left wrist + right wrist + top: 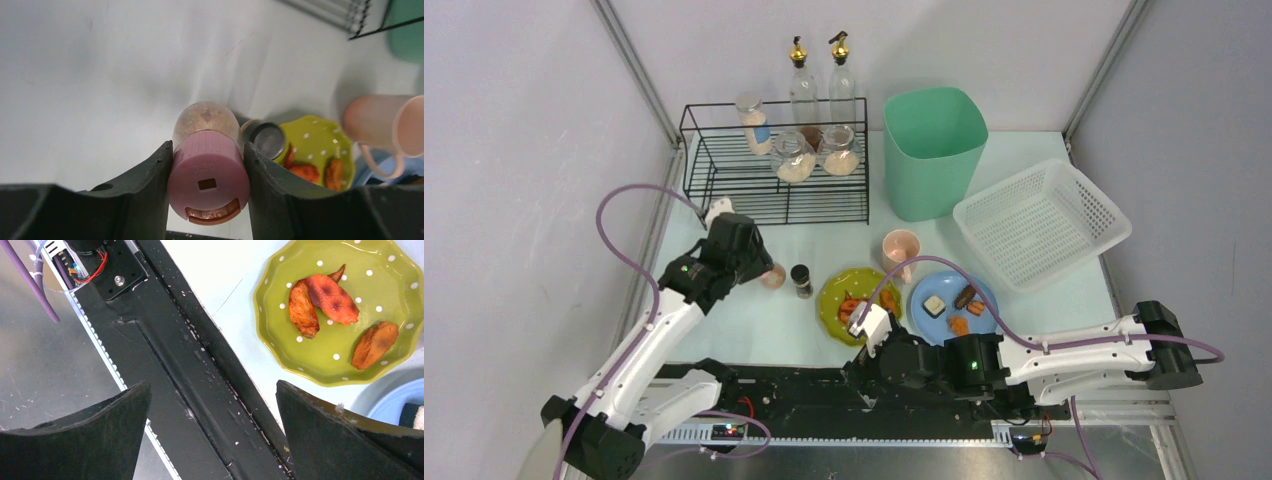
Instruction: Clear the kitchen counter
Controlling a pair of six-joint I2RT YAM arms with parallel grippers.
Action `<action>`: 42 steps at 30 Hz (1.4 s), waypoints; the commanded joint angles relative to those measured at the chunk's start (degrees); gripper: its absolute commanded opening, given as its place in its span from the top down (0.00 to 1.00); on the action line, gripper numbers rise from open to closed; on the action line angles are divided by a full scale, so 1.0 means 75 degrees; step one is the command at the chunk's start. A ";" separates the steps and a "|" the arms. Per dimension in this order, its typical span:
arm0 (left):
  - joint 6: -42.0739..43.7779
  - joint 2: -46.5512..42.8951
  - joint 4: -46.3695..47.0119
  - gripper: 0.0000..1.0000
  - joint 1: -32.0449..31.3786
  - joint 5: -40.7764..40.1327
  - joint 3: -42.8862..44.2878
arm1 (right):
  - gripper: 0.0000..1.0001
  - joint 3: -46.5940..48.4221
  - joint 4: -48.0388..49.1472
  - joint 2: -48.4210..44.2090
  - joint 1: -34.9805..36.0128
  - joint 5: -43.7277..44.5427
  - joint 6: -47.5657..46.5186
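A small clear shaker with a pink cap (207,175) is held up above the pale mint kitchen counter (764,325), left of the plates. My left gripper (208,186) is shut on it, both dark fingers pressed against the sides of the cap. From above, that gripper (759,268) covers most of the shaker (773,276). My right gripper (212,432) is open with nothing between its fingers, hanging over the black base rail at the counter's near edge, just short of the green plate (320,355).
A dark-capped shaker (801,281) stands right beside the held one. A green plate (829,300) and a blue plate (949,285) hold food; a pink mug (900,250) stands behind them. A black wire rack (724,180) with jars, a green bin (932,150) and a white basket (1039,222) line the back.
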 commanded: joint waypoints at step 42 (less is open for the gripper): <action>0.2190 0.7775 -0.2183 1.00 0.1931 -0.0177 1.0686 | 0.00 0.0028 -0.0543 -0.0951 0.0608 0.0797 0.0375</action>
